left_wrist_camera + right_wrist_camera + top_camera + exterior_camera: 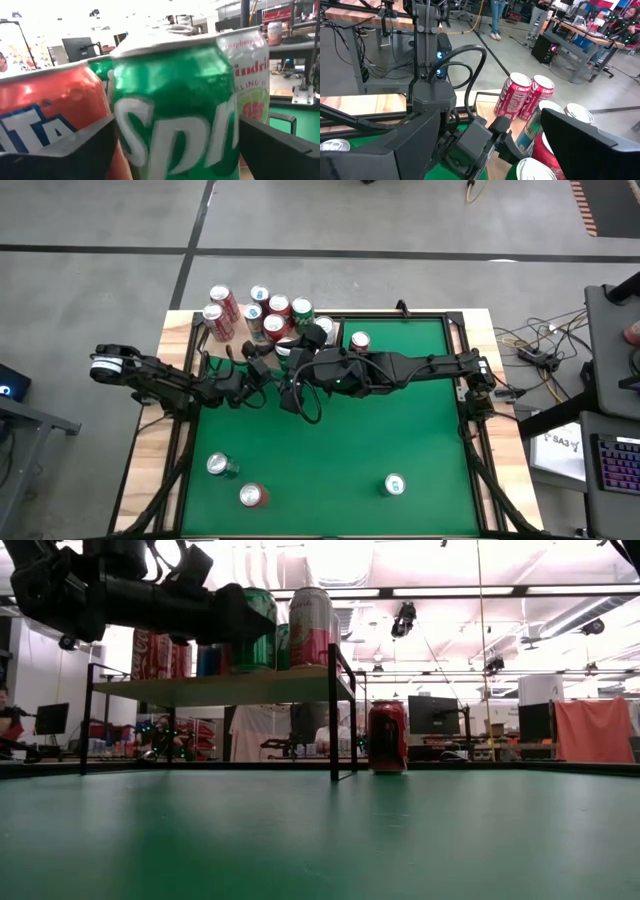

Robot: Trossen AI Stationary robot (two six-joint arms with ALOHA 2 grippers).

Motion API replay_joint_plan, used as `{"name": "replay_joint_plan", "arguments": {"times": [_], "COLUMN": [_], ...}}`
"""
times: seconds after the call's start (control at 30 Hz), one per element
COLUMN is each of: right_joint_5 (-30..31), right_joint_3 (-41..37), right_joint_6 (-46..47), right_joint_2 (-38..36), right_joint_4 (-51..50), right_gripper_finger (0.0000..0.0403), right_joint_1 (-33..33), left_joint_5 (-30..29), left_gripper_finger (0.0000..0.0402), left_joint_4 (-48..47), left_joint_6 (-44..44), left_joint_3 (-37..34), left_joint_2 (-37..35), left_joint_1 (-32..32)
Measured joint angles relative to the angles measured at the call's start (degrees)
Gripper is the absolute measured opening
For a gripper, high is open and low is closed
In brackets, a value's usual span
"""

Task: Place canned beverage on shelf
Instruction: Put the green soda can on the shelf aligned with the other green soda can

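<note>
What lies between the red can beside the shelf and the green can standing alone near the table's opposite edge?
High view: the right arm crosses next to the red can; the rest is bare green table up to the green can.

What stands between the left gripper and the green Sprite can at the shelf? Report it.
Nothing visible. The Sprite can already sits within the left gripper, standing on the shelf. A red can and a pink-labelled can crowd close beside it.
</note>
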Motion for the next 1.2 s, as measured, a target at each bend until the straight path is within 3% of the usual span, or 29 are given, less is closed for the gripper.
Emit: {"name": "replay_joint_plan", "arguments": {"times": [0.67, 1.2], "right_joint_5": [0.00, 0.02], "right_joint_3": [0.00, 0.00], "right_joint_6": [0.77, 1.03], "right_joint_2": [0.02, 0.02], "right_joint_4": [-0.01, -0.01], "right_gripper_finger": [0.0336, 0.0336], "right_joint_1": [0.00, 0.00], "left_joint_5": [-0.24, -0.41], "left_gripper_finger": [0.0377, 0.0378], "left_joint_4": [-1.59, -6.99], "left_joint_6": [0.76, 1.83], "left_joint_3": [0.01, 0.01], "left_joint_2": [-2.12, -9.32], "left_joint_1": [-0.13, -2.27]}}
